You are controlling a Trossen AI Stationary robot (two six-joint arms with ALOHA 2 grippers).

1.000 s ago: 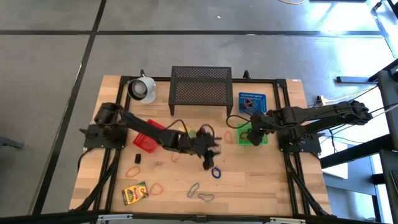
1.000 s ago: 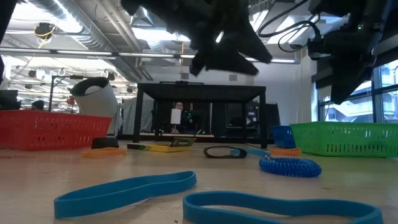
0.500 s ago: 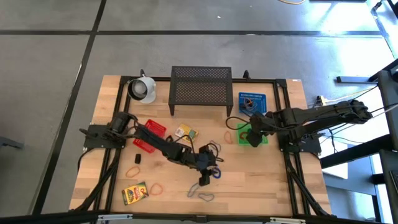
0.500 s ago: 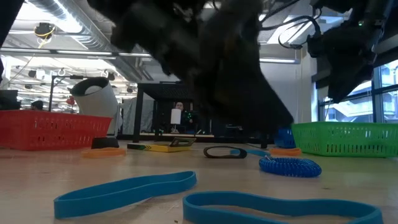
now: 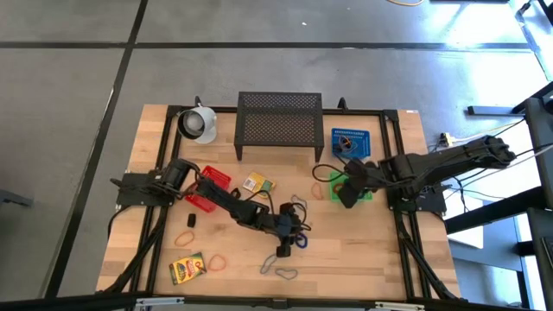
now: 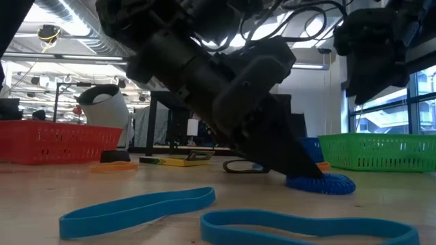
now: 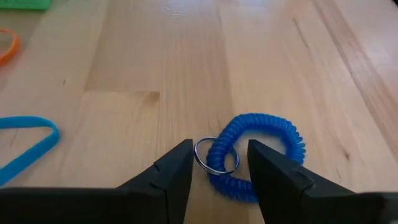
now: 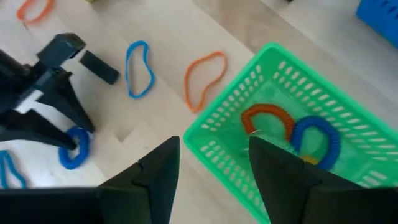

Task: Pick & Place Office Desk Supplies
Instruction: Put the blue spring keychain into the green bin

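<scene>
Left gripper [image 7: 217, 163] is sitting low over the table near its front middle, jaws parted with a narrow gap, straddling the metal key ring [image 7: 215, 155] of the blue coil wristband [image 7: 258, 155]; nothing is pinched yet as far as the left wrist view shows. The ring is lying right between the fingertips, and the coil is trailing off ahead and to one side of the far finger, so the band lies dead ahead of this gripper, and closing on the ring or the near coil looks like the next call. In the high view the same coil [image 5: 299, 241] is lying at the left gripper's tip [image 5: 289, 235], well apart from the right arm, so the left is plainly the nearer one. Right gripper [image 8: 213, 165] is hanging over the near corner of the green mesh basket [image 8: 230, 134], jaws apart, carrying nothing; an orange coil [image 8: 267, 119] and a second blue coil [image 8: 317, 140] are lying inside the basket. Thin blue loops [image 6: 136, 207] are lying loose on the wood close to the low camera.
</scene>
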